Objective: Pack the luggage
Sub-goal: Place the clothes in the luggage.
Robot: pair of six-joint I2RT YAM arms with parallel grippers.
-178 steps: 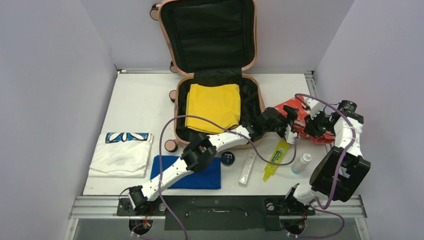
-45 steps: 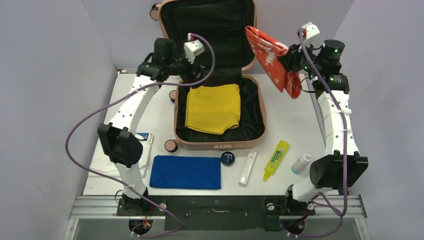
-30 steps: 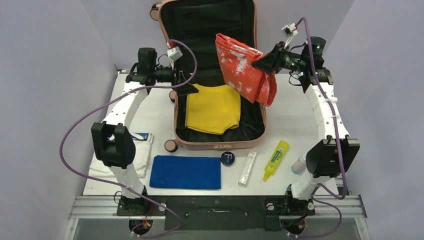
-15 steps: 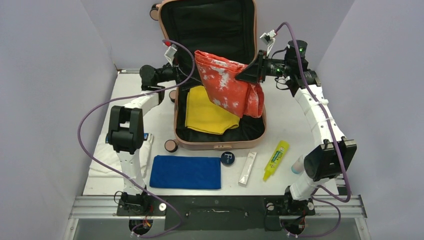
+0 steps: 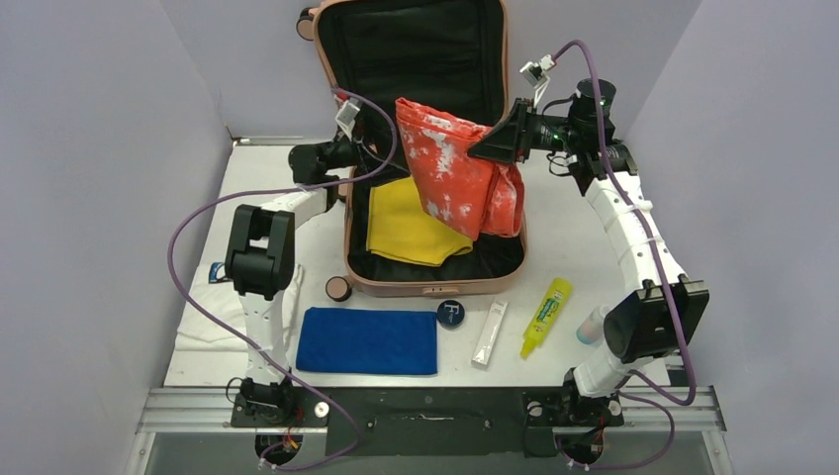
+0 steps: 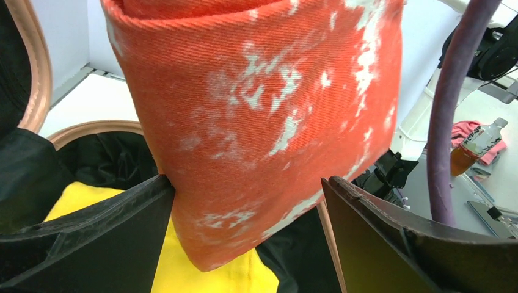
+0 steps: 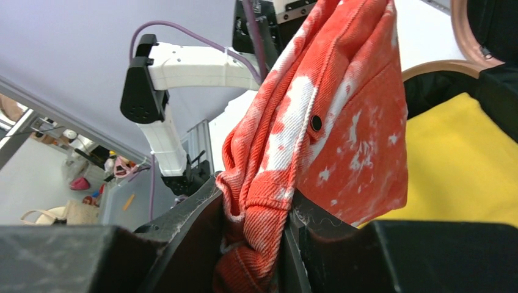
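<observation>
Luggage lies open at the far middle of the surface, lid upright against the back wall. Above its lower half we see an orange cloth with white blotches hanging over a folded yellow garment. A blue towel lies flat near the front edge. Our right claw pinches the cloth's bunched edge. Our left claw stands spread wide, with a finger on either side of the cloth's lower end. A yellow tube lies right of the towel.

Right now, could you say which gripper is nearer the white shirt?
Left. The left gripper is over the luggage's left side, beyond the white shirt; the right gripper, gripping red cloth, is over its right side.
</observation>
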